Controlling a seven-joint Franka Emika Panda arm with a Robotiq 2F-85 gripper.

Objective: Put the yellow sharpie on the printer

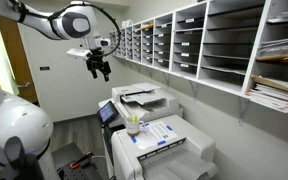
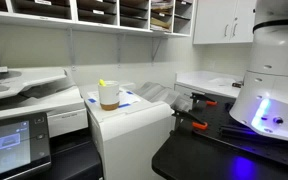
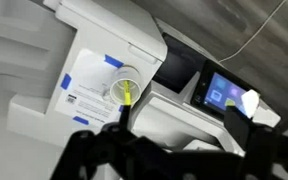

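The yellow sharpie (image 2: 102, 84) stands upright in a white cup (image 2: 108, 96) on top of the white printer (image 2: 134, 125). Cup and sharpie also show in an exterior view (image 1: 133, 122) and in the wrist view (image 3: 127, 92). My gripper (image 1: 101, 66) hangs high in the air above and beyond the printer, well apart from the cup. In the wrist view its two dark fingers (image 3: 179, 118) stand wide apart with nothing between them. The gripper is out of view in the exterior view that shows the cup from the side.
A large copier with a touch screen (image 3: 221, 92) stands beside the printer (image 1: 169, 140). Wall shelves of paper trays (image 1: 214, 45) run along the right. The robot base (image 2: 274, 70) sits on a dark table (image 2: 214, 150) with orange-handled tools (image 2: 196, 125).
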